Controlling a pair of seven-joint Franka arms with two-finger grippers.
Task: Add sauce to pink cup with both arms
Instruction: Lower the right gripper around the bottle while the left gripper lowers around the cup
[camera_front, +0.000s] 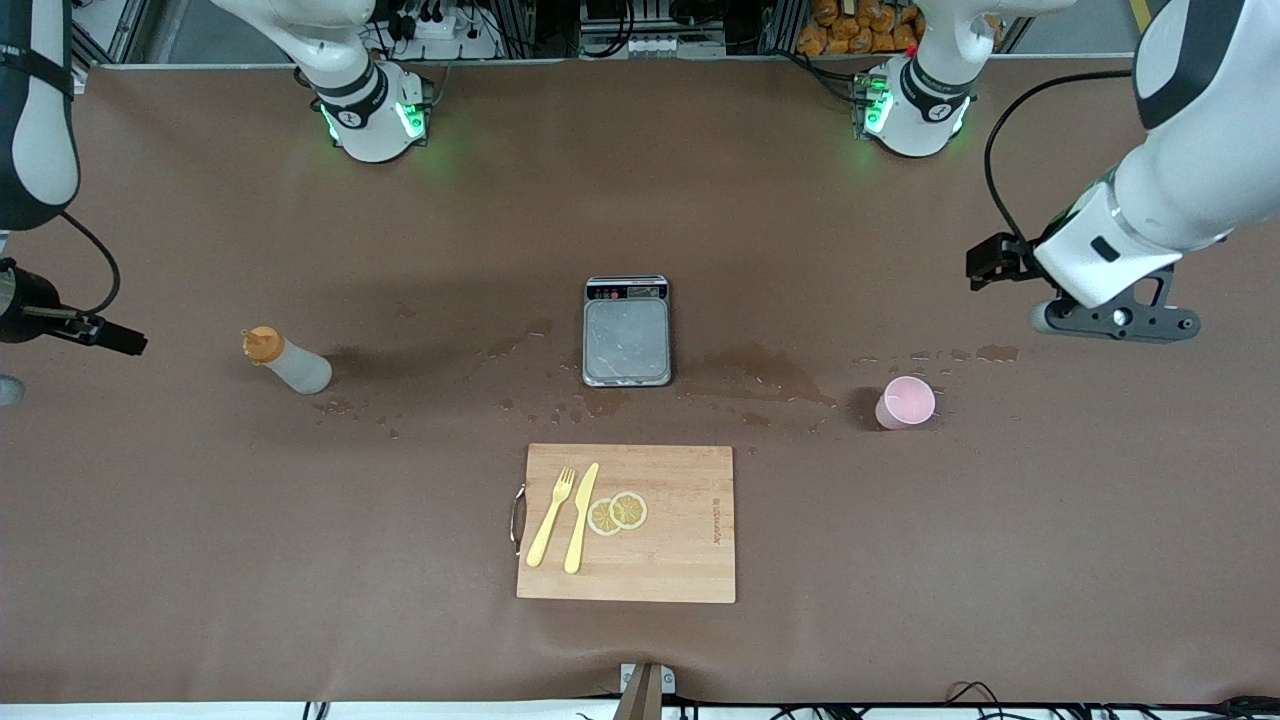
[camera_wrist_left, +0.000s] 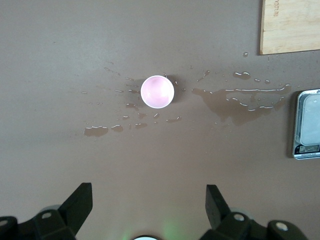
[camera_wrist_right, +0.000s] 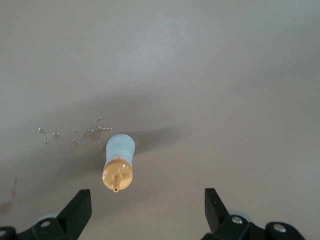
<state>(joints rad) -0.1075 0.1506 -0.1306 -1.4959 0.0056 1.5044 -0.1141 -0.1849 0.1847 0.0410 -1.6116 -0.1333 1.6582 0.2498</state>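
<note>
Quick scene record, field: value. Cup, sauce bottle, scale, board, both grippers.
cup: pink cup upright, toward left arm's end
bottle: sauce bottle upright, toward right arm's end
scale: scale mid-table, plate bare
board: cutting board nearer the camera than scale; fork, knife, two lemon slices on it
left gripper: open, above cup
right gripper: open, above bottle

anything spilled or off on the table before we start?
Yes. Wet patches and droplets are spread across the table, from beside the scale to around the pink cup, with a few near the sauce bottle. Cup and bottle both stand upright.
</note>
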